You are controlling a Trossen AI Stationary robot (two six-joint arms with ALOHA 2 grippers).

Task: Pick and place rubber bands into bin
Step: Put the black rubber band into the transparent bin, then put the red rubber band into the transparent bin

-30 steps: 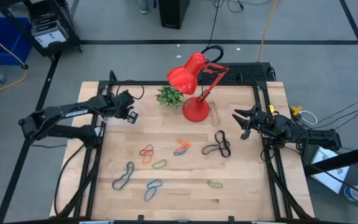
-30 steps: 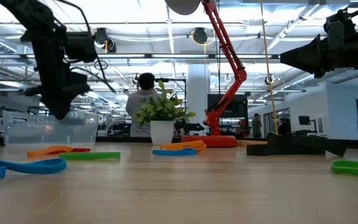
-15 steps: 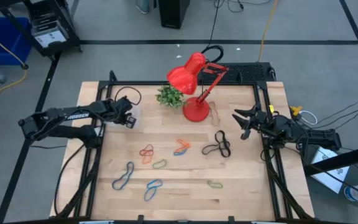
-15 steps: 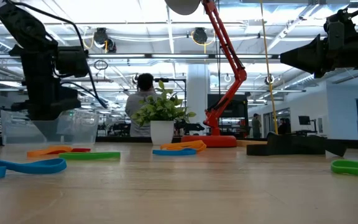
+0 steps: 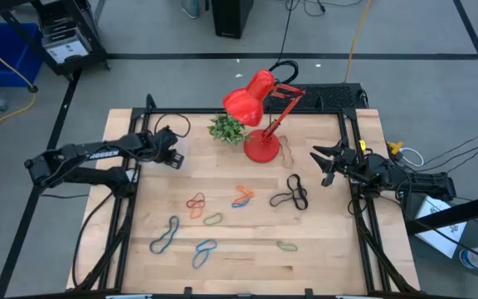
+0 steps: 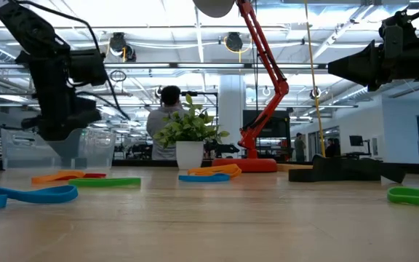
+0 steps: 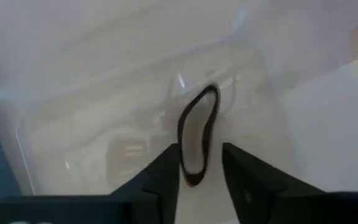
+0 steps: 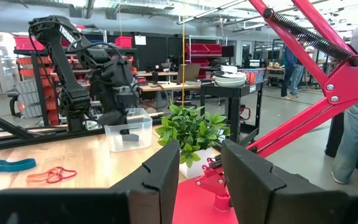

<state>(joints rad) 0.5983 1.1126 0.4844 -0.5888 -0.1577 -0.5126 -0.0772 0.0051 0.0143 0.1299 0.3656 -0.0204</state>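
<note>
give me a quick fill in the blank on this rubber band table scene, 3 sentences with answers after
1. The left tool hovers over the clear ____, with a dark rubber band between its fingers.
2. The desk lamp on the table is coloured ____.
3. The right tool waits near the table's ____ edge.

Missing words: bin; red; right

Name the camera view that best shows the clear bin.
The right wrist view: the bin stands in full side profile under the left gripper, with a dark band inside. The left wrist view looks into it too closely for an outline. From above, the arm mostly covers it. The low view shows see-through walls.
</note>
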